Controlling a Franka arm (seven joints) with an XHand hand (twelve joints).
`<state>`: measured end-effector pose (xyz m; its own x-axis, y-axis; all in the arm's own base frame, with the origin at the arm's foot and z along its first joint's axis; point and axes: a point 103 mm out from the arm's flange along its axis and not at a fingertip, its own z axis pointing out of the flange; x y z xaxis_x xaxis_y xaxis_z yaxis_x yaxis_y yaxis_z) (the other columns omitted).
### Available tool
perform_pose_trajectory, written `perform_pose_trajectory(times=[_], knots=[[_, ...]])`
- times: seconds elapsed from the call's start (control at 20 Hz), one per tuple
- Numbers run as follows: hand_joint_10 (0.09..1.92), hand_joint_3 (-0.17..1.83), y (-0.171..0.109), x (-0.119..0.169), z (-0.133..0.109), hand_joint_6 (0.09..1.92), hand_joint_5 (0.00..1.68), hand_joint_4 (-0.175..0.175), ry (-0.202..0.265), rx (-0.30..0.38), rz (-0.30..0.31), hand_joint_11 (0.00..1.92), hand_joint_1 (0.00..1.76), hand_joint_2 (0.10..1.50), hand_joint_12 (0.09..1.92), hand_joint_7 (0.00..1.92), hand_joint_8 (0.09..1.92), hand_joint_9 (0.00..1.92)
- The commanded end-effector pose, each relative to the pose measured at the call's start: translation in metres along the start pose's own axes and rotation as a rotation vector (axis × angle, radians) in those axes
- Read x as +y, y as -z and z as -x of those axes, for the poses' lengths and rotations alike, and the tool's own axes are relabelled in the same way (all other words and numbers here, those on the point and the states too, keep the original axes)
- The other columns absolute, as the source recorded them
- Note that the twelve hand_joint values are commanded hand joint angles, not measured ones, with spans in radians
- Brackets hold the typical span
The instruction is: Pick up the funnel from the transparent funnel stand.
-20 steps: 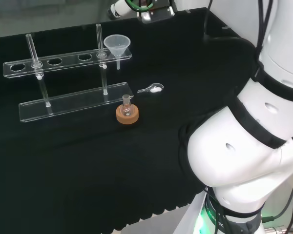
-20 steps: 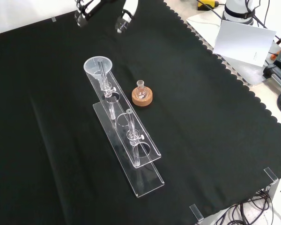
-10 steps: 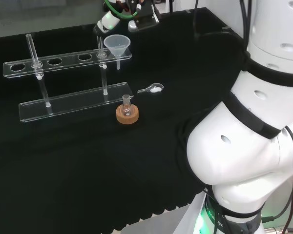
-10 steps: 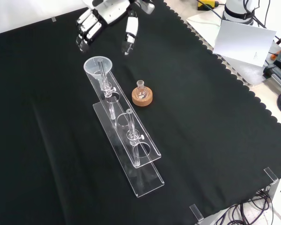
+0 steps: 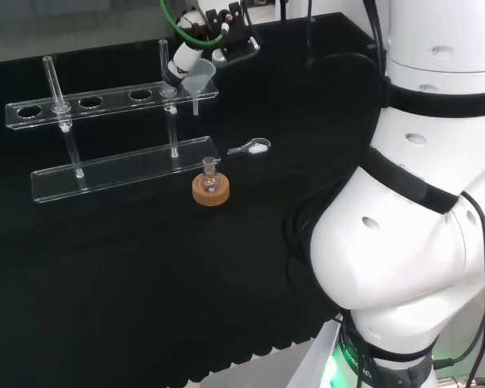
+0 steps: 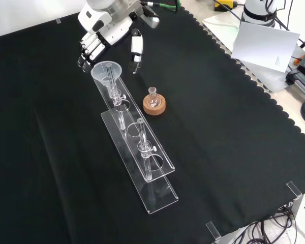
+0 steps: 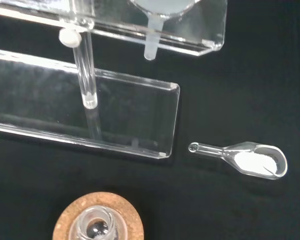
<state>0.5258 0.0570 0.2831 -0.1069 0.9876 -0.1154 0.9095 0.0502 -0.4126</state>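
Fingers (image 6: 89,50): extended, grasping nothing, thumb apart | hand (image 6: 108,31): hovered just above the funnel (image 6: 106,71) | funnel: seated in end hole of funnel stand (image 6: 142,155) | small flask on cork ring (image 6: 154,105): beside stand | glass scoop (image 7: 242,159): near stand's end

Funnel (image 5: 196,75): clear, cone-shaped, wide mouth upward, upright. It is seated in the end hole of the stand's upper shelf, at the right end in the head view, the far end in the front view (image 6: 106,71). Its short stem (image 7: 150,47) hangs below the shelf, clear of the base plate.

Funnel stand (image 5: 105,99): transparent, two long flat plates, the upper one pierced with round holes and carried on two slim upright posts.
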Motion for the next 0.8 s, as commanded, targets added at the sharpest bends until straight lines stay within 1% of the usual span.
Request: perform_pose_trajectory(times=[0.05,0.45,0.8], knots=[[0.87,0.13,-0.008,0.006,0.004,0.09,0.07,-0.027,-0.004,-0.016,-0.015,0.06,0.52,0.79,1.58,0.0,0.22,0.0],[0.93,0.13,-0.014,0.016,0.002,0.09,0.08,-0.03,-0.008,-0.044,-0.026,0.06,0.53,0.78,1.59,0.0,0.3,0.04],[0.93,0.14,-0.008,0.022,0.002,0.09,0.09,-0.029,-0.01,-0.071,-0.063,0.06,0.58,0.78,1.59,0.0,0.38,0.09]])
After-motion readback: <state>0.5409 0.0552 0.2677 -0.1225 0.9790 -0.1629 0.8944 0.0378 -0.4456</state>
